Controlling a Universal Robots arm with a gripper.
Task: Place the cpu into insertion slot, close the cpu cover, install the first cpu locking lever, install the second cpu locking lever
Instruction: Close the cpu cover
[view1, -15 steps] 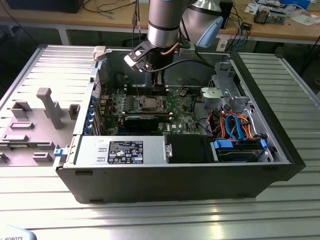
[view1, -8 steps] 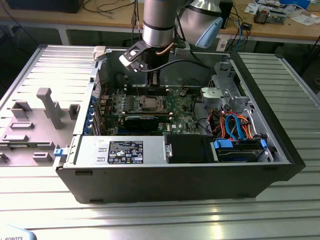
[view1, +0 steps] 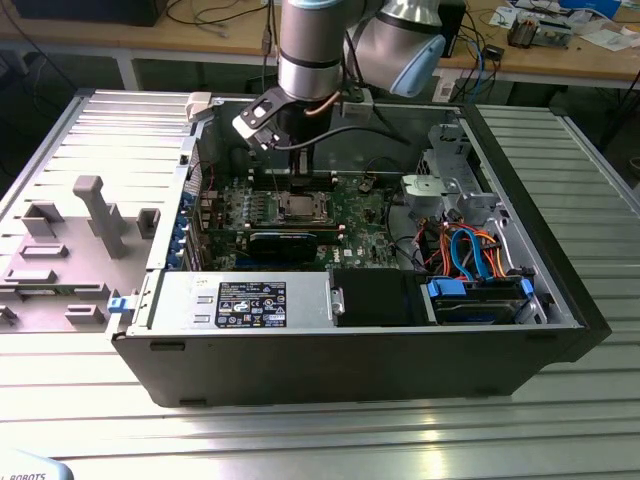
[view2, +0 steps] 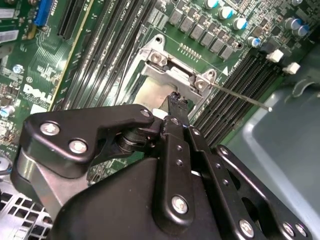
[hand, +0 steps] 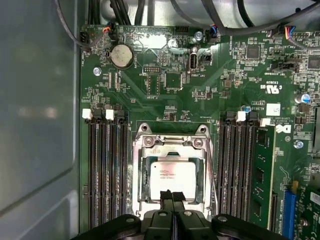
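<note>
Ribbed metal tabletop (view1: 90, 420) is seen under an open computer case (view1: 350, 350), motherboard (hand: 190, 100) exposed. At lower centre of the first wrist view, the gripper (hand: 172, 196) is seen with fingers pressed together, nothing held, tips over the cpu (hand: 172, 175). The cpu is seated in the insertion slot (hand: 145, 187), framed by the cpu cover (hand: 172, 145). Judged: lever installation is in hand; a thin locking lever (view2: 240, 95) must be engaged precisely.

arm (view1: 308, 50) hangs over the insertion slot (view1: 299, 208) inside the open case (view1: 350, 350).

A ribbed metal table (view1: 300, 430) carries an open computer case (view1: 350, 350); beside it, at the exterior view's left, lies a grey moulded tray (view1: 60, 260)
</note>
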